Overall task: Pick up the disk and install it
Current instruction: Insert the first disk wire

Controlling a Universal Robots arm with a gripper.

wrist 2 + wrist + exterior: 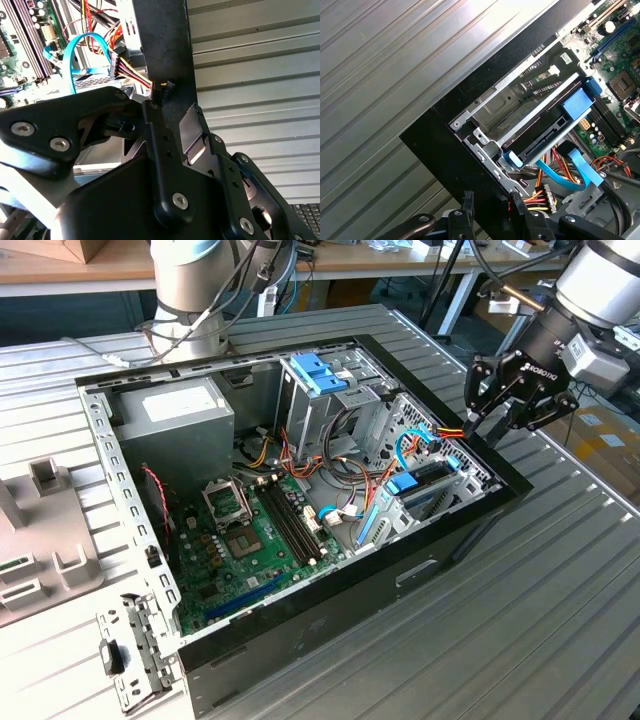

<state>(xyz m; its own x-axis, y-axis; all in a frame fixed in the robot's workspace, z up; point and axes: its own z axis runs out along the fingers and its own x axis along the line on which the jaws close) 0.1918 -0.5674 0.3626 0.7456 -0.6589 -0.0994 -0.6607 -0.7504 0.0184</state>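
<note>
Over the case's (470,515) corner, at the exterior view's right, hangs the gripper (497,424), fingers spread, holding nothing; the disk (540,131) sits in its bay.

- The computer case (440,540) lay open on the slatted table (560,640).
- The power-supply box (175,415) sat at its 11 o'clock corner.
- The drive cage (325,390) stood at 1 o'clock.
- The motherboard (255,540) lay toward 7 o'clock.

Ribbed matt metal table (560,570), glossy black case (440,530)
</note>
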